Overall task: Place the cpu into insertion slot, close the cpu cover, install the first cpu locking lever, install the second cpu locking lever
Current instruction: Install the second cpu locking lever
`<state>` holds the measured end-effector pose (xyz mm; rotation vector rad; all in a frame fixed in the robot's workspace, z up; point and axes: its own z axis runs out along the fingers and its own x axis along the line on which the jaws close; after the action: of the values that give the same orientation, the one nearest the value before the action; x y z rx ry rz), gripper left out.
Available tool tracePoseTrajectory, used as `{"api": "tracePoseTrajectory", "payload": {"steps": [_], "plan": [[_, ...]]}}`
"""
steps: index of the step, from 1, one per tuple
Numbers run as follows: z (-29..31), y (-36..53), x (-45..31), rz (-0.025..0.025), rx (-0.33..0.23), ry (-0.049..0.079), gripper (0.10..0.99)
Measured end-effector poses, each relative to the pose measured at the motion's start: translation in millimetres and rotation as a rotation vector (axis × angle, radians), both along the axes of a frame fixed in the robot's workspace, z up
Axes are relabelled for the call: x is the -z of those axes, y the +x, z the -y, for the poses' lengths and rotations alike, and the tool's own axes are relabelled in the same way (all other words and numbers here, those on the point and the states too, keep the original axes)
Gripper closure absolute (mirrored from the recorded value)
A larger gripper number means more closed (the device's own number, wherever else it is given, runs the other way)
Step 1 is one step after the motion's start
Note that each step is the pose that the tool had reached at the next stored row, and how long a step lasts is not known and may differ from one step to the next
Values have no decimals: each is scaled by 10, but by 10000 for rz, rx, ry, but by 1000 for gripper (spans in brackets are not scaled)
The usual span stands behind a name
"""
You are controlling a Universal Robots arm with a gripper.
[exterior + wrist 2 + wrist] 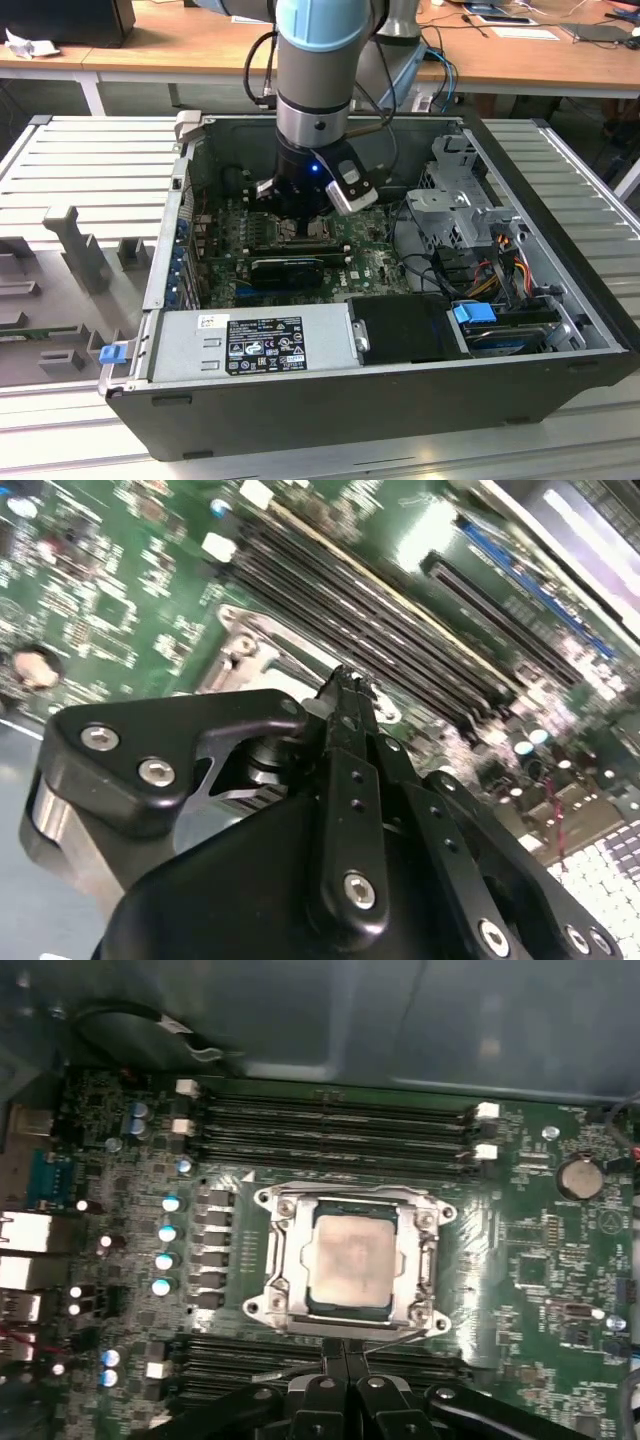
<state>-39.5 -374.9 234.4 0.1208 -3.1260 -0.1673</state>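
The cpu point(348, 1260), a pale silvery square, lies in the insertion slot point(262, 1202) on the green board. The cpu cover point(286, 1260), a grey metal frame, lies flat around the chip. My gripper point(345, 1348) hangs at the socket's edge, its black fingertips pressed together and shut, with nothing seen between them. A thin wire lever point(285, 1368) runs along that edge beside the fingers. In the second wrist view the joined tips of the gripper point(345, 683) stand just above the socket's metal rim point(245, 655). In the exterior view the gripper point(300, 225) reaches down into the open computer case.
Long black memory slots point(330, 1125) flank the socket on two sides. A black graphics card point(287, 268) lies toward the front of the board. The power supply point(255, 345), a drive cage point(460, 200) with cables, and the case walls point(165, 250) hem in the arm.
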Motion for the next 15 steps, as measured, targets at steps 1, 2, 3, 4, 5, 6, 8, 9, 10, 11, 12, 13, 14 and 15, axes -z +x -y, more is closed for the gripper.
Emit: {"api": "tracePoseTrajectory", "payload": {"steps": [1, 2, 3, 4, 5, 6, 8, 9, 10, 11, 12, 13, 14, 15], "plan": [[4, -37, 4, 0, -6, 2, 980], [7, -66, 11, 1, -15, 5, 980], [11, -96, 23, 1, -28, 6, 980], [16, -129, 58, 0, -75, 10, 980], [16, -137, 77, 0, -108, 18, 980], [16, -142, 92, 0, -135, 25, 980], [16, -156, 135, 0, -215, 53, 980], [16, -162, 151, 0, -249, 65, 980], [17, -171, 178, -1, -305, 84, 980], [17, -175, 195, 0, -335, 95, 980], [17, -181, 227, -1, -388, 112, 980], [18, -184, 239, -1, -416, 161, 980], [22, -188, 242, 2, -422, 275, 980], [45, -200, 245, 8, -421, 529, 980]]}}
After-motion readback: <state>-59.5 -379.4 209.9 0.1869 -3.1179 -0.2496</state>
